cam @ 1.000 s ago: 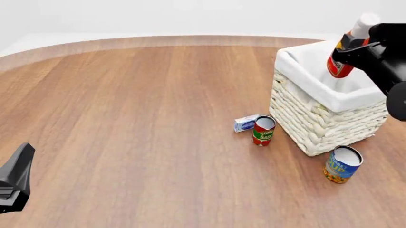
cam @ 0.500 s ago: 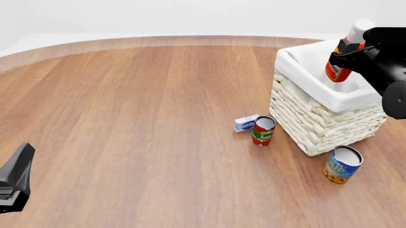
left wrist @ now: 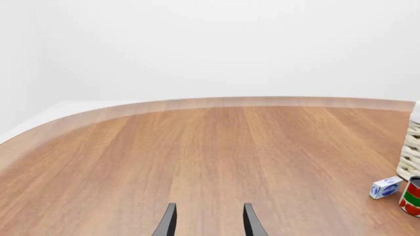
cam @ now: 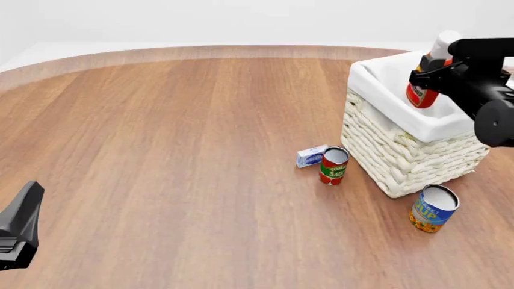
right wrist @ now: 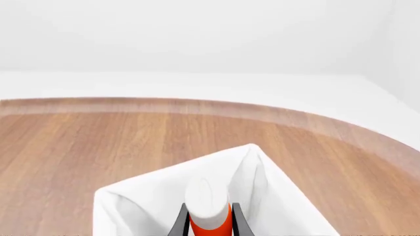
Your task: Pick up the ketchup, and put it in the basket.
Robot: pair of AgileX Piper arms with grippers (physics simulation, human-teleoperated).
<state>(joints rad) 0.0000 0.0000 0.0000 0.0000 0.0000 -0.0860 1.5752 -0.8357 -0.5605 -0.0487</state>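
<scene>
Right pincer (cam: 427, 71) clenched on ketchup (cam: 421, 90), tilted over basket (cam: 401, 150). Risk: release high, bottle tips out over rim. Left pincer (left wrist: 206, 223) released, idle over counter (cam: 177, 150).

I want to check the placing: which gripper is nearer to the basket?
Right. The right gripper holds the ketchup over the basket; the left gripper stays far away at the table's near left.
</scene>
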